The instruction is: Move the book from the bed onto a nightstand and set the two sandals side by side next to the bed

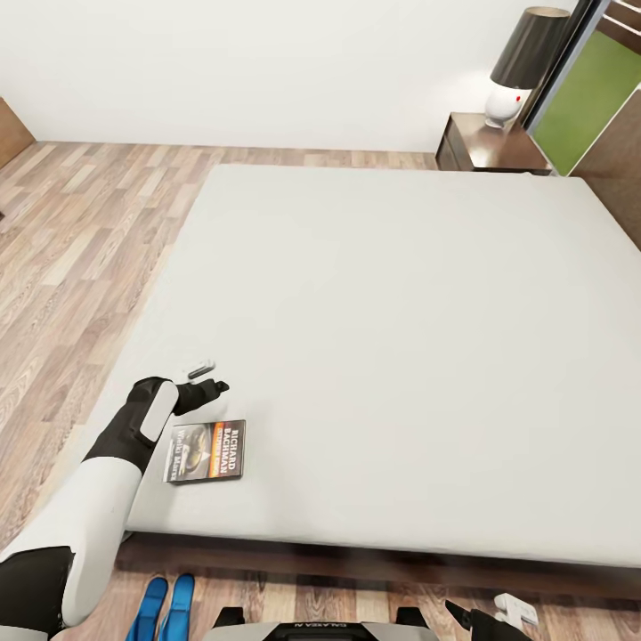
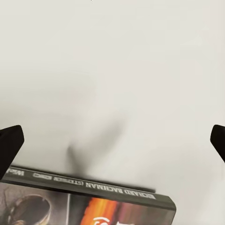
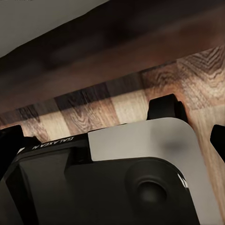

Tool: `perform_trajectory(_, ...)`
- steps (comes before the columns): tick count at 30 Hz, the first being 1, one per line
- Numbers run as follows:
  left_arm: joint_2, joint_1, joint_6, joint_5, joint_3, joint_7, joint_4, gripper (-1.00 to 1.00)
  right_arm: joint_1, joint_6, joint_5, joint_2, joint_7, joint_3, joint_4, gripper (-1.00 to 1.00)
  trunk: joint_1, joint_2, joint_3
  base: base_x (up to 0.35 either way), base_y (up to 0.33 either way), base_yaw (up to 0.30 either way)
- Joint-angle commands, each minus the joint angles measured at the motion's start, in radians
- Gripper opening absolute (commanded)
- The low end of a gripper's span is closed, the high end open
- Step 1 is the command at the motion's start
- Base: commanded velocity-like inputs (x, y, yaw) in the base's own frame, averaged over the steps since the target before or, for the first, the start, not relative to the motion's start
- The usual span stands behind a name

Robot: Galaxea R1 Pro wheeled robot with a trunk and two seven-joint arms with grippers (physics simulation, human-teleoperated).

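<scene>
The book (image 1: 206,450) lies flat on the bed (image 1: 383,338) near its near-left corner, dark cover up with white "Richard Bachman" lettering. My left gripper (image 1: 206,377) hovers open just beyond the book's far edge. In the left wrist view the book (image 2: 89,201) sits below the gap of the wide-open left gripper (image 2: 112,145), with only mattress between the fingertips (image 2: 9,145). The two blue sandals (image 1: 165,610) lie close together on the floor by the bed's near edge. A nightstand (image 1: 485,142) stands at the far right corner. My right gripper (image 1: 492,614) hangs low and open, empty.
A lamp (image 1: 525,62) with a dark shade stands on the nightstand. A dark-framed window (image 1: 588,98) is at the far right. Wood plank floor (image 1: 80,231) runs along the bed's left side. In the right wrist view, the robot's own base (image 3: 117,178) stands in front of the bed frame (image 3: 117,61).
</scene>
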Motion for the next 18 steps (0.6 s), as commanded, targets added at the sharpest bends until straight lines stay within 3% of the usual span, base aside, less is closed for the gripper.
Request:
perform_trajectory(1,0.000,0.000,0.004,0.011,0.001,0.008,-0.001,1.00,0.000,-0.003,0.006,0.000,0.004,-0.008,0.002,1.00,0.000,0.000,-0.001,0.000,0.000,0.000)
perform_trajectory(18,0.000,0.001,0.004,0.011,0.001,0.008,-0.001,1.00,-0.001,-0.003,0.006,0.000,0.004,-0.008,0.002,1.00,0.000,0.000,-0.001,0.000,0.000,0.000)
